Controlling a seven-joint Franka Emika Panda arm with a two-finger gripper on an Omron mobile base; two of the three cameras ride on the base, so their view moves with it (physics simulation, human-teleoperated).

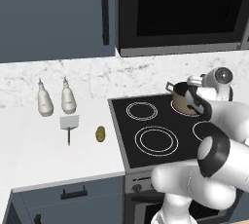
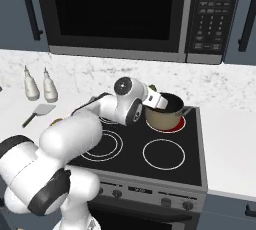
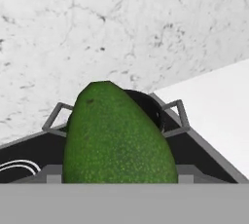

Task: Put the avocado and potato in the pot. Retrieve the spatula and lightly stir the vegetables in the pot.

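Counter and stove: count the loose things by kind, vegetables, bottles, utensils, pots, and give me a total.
Vegetables: 2, the avocado held over the pot, the potato on the counter
Bottles: 2, white
Utensils: 1, the spatula
Pots: 1, the pot
Total: 6

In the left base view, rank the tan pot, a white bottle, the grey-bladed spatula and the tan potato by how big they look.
1. Short tan pot, though the arm partly covers it.
2. White bottle and grey-bladed spatula look about alike in length; unsure.
3. Small tan potato, clearly smallest.
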